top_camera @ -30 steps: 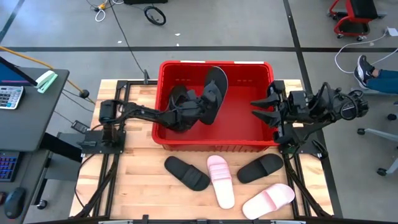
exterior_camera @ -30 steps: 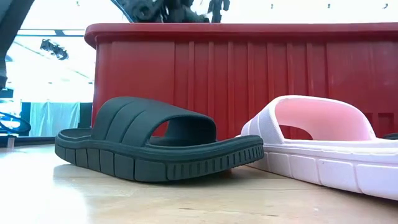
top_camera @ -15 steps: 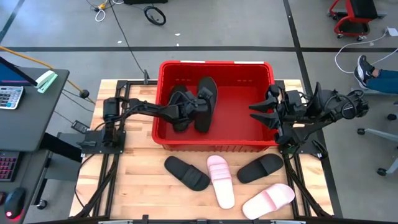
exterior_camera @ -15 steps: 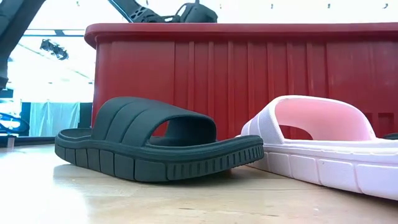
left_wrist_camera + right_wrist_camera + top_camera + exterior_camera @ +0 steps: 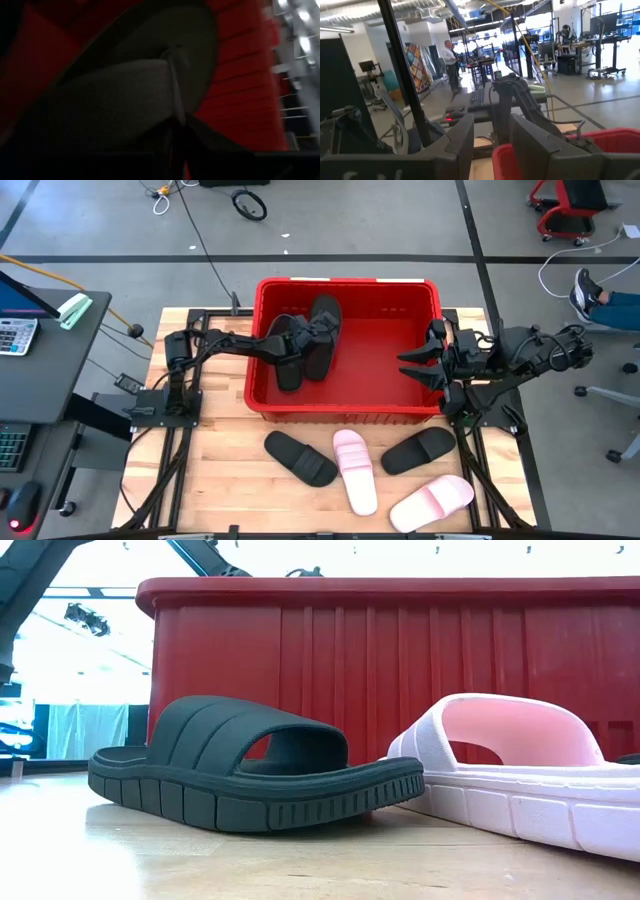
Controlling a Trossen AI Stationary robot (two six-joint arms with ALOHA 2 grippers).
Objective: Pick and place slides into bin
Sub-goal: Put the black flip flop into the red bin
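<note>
Wooden table fronts four slides (bin behind them).

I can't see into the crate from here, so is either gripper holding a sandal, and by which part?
The left gripper is low in the red bin at the black flip-flops; it holds one by the strap. The right gripper is open and empty.

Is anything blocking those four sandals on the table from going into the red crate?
Nothing visible does. The bin is open on top, with two black flip-flops at its left end beside the left gripper. The right gripper hovers above its right end, so it could get in the way there.
</note>
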